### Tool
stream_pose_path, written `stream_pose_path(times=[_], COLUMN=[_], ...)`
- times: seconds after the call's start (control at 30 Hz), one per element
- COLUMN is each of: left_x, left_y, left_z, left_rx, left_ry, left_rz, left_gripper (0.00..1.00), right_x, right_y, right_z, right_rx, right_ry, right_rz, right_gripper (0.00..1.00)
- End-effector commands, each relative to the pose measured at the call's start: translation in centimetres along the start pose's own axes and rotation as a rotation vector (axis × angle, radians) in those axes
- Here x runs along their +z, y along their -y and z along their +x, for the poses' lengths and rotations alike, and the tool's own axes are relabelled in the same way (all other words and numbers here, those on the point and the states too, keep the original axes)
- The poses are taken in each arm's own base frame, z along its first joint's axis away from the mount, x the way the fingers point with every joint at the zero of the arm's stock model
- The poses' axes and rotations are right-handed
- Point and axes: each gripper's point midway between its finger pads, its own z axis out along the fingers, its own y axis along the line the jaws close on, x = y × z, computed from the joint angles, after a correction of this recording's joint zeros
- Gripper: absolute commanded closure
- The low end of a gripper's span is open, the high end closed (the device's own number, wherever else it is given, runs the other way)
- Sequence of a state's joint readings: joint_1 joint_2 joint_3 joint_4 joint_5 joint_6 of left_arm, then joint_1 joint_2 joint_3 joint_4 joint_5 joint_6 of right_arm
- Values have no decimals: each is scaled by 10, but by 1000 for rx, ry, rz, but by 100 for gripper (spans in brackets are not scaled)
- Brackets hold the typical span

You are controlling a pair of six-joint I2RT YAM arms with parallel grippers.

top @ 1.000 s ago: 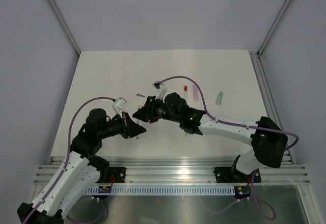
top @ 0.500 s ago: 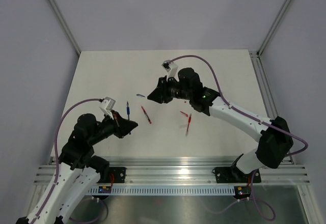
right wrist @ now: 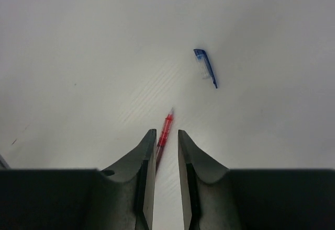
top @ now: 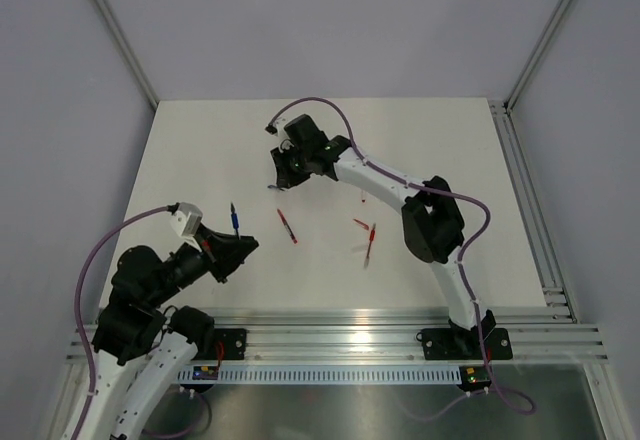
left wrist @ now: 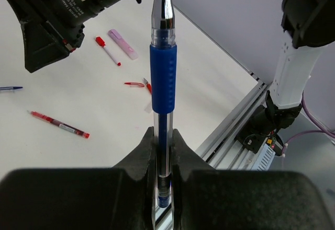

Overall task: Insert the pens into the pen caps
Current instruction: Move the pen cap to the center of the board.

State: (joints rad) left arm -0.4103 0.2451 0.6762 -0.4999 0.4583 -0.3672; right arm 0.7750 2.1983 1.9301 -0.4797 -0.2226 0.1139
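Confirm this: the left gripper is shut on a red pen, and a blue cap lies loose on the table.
Wrong in one respect: the pen in the left gripper is blue, not red, as the left wrist view shows. The rest stands: the gripper is shut on it, and a blue cap lies loose on the table.
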Motion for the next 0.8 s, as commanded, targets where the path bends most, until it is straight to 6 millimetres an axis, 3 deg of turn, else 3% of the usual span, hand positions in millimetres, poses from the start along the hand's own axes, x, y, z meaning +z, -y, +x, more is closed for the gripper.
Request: stream_pose_path(times=[0.0, 0.13, 0.17, 0.2, 0.4, 0.6, 0.77], left_x=[-2, -4, -4, -4, -6, -11, -15], left_y=[-4, 4, 4, 5, 15, 20, 25], left_z=[-20, -29, -29, -28, -25, -27, -28], left_rx=[31, 48, 54, 57, 64, 74, 83], left_ry=[88, 119, 120, 120, 113, 128, 138], left_rz=[-37, -14, -12, -11, 41, 60, 79], left_gripper=[100, 100, 100, 100, 100, 100, 100], right_x=[11, 38, 38, 48, 67, 92, 98], right_y=[24, 33, 36, 42, 48, 45, 45], right_z=[-7, -6, -18, -7, -10, -6, -6], right_rx=[-20, 28, 31, 55, 77, 148, 198], right_ry=[-40, -68, -36, -65, -43, -26, -6], right_rz=[109, 161, 193, 216, 230, 195, 212], right_gripper=[71, 66, 64, 58, 41, 38, 40])
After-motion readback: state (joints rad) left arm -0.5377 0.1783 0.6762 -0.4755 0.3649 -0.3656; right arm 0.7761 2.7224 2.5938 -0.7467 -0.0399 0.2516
